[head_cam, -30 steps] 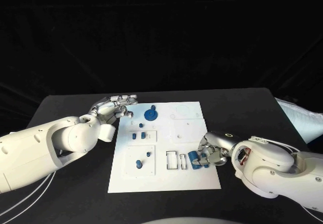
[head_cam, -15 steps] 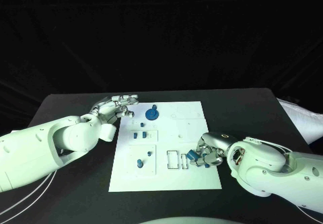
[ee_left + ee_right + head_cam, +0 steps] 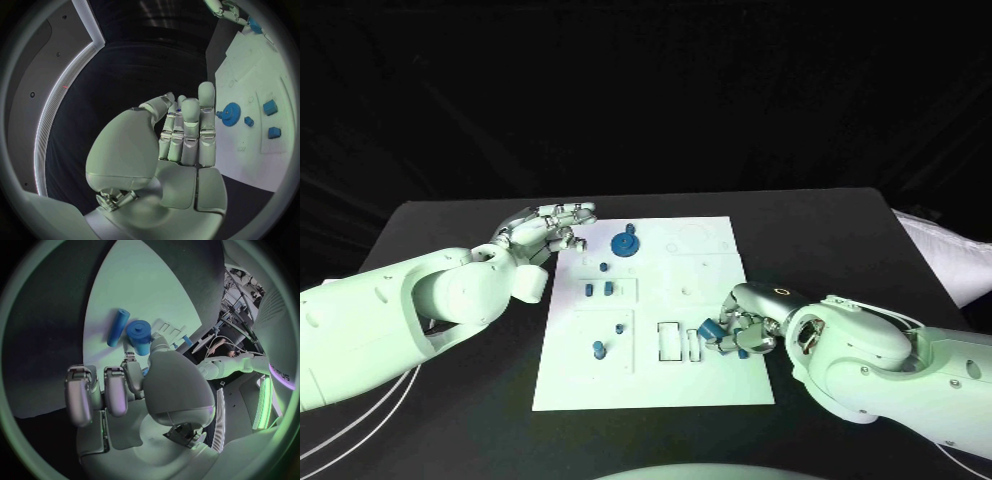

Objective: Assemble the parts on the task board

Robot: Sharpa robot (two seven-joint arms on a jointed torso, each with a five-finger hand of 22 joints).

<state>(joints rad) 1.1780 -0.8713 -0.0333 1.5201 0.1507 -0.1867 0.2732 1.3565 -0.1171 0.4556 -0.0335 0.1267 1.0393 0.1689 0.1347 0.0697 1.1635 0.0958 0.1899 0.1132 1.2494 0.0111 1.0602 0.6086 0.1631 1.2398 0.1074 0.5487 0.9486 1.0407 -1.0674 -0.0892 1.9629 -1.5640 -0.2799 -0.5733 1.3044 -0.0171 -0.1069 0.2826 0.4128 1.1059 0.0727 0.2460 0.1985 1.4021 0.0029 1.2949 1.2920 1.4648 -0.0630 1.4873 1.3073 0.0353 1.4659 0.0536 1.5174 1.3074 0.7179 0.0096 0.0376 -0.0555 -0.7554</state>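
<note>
The white task board (image 3: 711,262) lies mid-table. On it sit a blue gear (image 3: 625,243) near the far edge and small blue parts (image 3: 597,290) in the left-hand recesses. My right hand (image 3: 744,331) is at the board's right edge beside the rectangular slots (image 3: 679,342), pinching a blue peg (image 3: 139,332) at its fingertips. A blue cylinder (image 3: 117,327) lies on the board just right of the peg. My left hand (image 3: 545,229) hovers off the board's far left corner with fingers extended and nothing in them; the gear (image 3: 232,111) lies in front of it.
A pale soft object (image 3: 945,255) lies at the table's right edge. Black table surface (image 3: 459,300) surrounds the board on all sides. Another blue part (image 3: 599,350) stands in the near-left recess.
My right hand has shifted slightly left and away from me, toward the slots, bringing the blue peg with it. The left hand has stayed in place.
</note>
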